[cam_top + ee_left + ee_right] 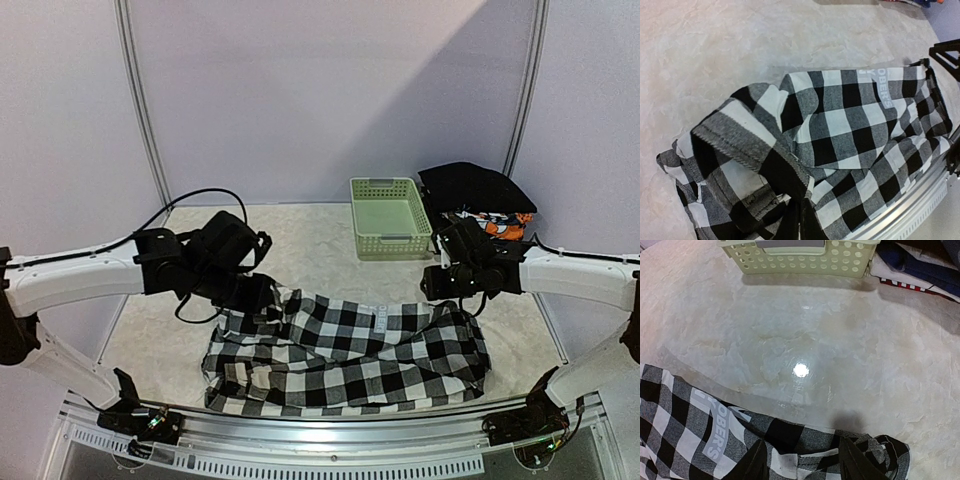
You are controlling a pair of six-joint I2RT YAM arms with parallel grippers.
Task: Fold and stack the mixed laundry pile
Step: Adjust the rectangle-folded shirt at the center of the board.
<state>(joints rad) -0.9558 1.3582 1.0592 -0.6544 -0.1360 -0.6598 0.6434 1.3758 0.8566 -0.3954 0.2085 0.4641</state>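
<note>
Pale worktop point(310, 245) is carrying the checked shirt point(350, 350) along its near edge. We are clamping left jaws on its left corner; right jaws are standing apart over its right corner.

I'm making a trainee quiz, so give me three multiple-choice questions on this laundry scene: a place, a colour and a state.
1. Where is the basket relative to the checked shirt? A on it; B farther back; C nearer the arms.
2. The shirt's lettering is: A white; B red; C yellow.
3. The left gripper is: A open above the basket; B lifted, holding nothing; C shut on the checked shirt.
B, bare table separates them; A, pale letters show in both wrist views; C, it pinches the shirt's left end.
</note>
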